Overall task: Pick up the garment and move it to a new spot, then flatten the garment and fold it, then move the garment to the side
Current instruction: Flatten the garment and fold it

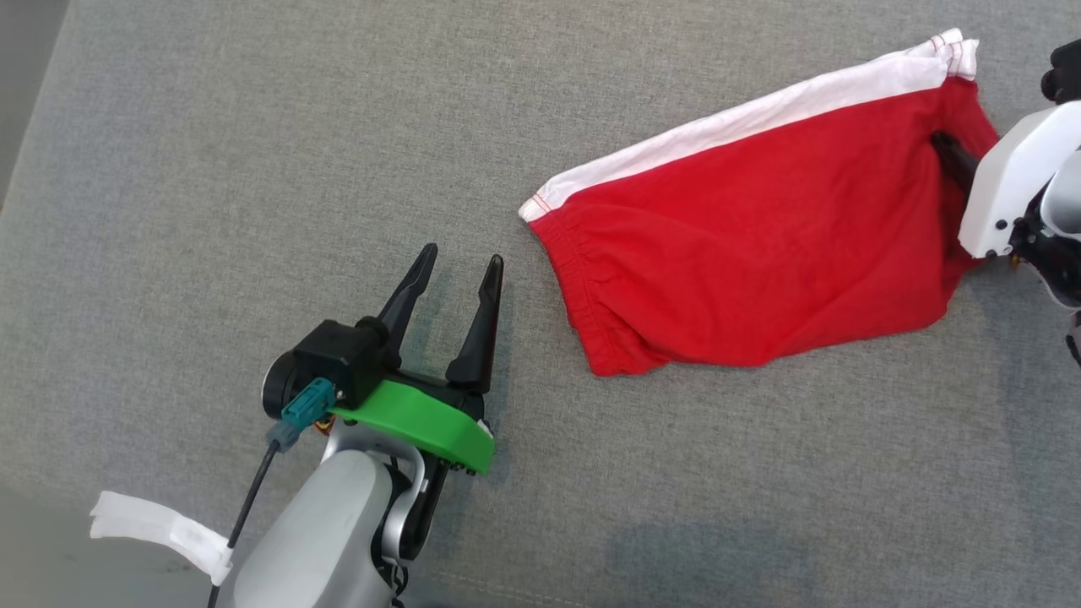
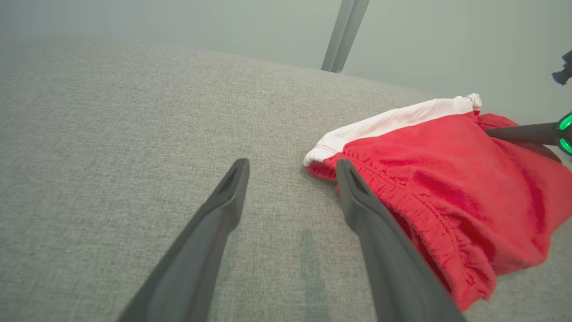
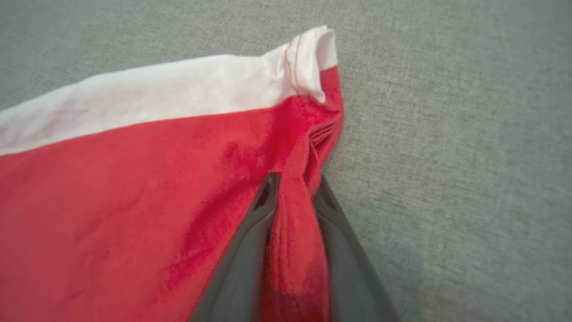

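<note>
The garment (image 1: 760,228) is a pair of red shorts with a white side band, lying mostly flat on the grey cloth surface at the right. My right gripper (image 1: 944,145) comes in from the right edge, and in the right wrist view its fingers (image 3: 296,179) pinch a raised fold of red cloth (image 3: 134,188) near the hem corner. My left gripper (image 1: 463,255) stands open over bare surface, left of the elastic waistband. In the left wrist view its fingers (image 2: 291,163) are spread, the right one overlapping the waistband (image 2: 447,179); whether it touches is unclear.
The grey upholstered surface (image 1: 253,169) stretches wide to the left and front of the shorts. A white strap (image 1: 160,528) hangs by my left forearm. A metal post (image 2: 344,36) stands beyond the surface's far edge.
</note>
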Motion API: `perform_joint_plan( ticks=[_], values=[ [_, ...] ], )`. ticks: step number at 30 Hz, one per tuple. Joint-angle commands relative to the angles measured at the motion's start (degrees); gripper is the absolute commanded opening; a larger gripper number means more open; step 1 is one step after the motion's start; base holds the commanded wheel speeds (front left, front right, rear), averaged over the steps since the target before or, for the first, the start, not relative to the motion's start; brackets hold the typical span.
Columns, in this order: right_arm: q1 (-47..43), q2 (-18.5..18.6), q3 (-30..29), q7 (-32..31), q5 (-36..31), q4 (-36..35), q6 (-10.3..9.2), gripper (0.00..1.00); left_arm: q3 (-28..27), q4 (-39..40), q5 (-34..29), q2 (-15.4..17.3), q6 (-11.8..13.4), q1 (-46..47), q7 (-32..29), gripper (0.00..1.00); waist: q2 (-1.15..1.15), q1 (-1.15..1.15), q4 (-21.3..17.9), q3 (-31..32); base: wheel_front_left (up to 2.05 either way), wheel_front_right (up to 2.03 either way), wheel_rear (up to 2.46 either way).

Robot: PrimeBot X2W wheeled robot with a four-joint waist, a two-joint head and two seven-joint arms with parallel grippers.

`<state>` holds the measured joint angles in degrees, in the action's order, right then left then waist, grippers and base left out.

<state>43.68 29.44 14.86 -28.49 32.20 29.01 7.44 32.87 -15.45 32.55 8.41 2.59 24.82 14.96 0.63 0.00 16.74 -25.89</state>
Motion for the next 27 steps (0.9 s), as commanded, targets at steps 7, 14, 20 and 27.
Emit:
perform_joint_plan(
  ticks=[7, 14, 20, 27],
  values=[
    [-5.13, -2.2, -3.33, 0.7, 8.61, -2.8, 0.04, 0.0, -1.17, -1.62, -1.99, 1.01, -1.0, -3.69, 0.27, 1.0, -0.63, 0.0, -2.99, 4.97, 0.0, 0.0, 0.0],
    [-12.01, -3.68, -8.05, 1.37, 13.61, -8.04, 0.03, 0.0, -2.54, -1.68, -3.76, 3.58, -2.06, -8.63, 0.22, 1.0, -0.63, 0.0, -7.8, 10.35, 0.0, 0.0, 0.0],
    [-20.61, -5.02, -16.24, 0.02, 15.05, -10.49, 0.03, 0.0, -5.0, 1.74, -6.9, 4.78, -3.86, -13.56, 0.23, 1.0, -0.63, 0.0, -10.29, 13.51, 0.0, 0.0, 0.0],
    [-24.39, -7.22, -25.83, 2.58, 10.05, -8.22, 0.03, 0.0, -7.78, 2.67, -9.9, 2.73, -6.12, -18.01, 0.23, 1.0, -0.63, 0.0, -10.19, 15.23, 0.0, 0.0, 0.0]
  ],
)
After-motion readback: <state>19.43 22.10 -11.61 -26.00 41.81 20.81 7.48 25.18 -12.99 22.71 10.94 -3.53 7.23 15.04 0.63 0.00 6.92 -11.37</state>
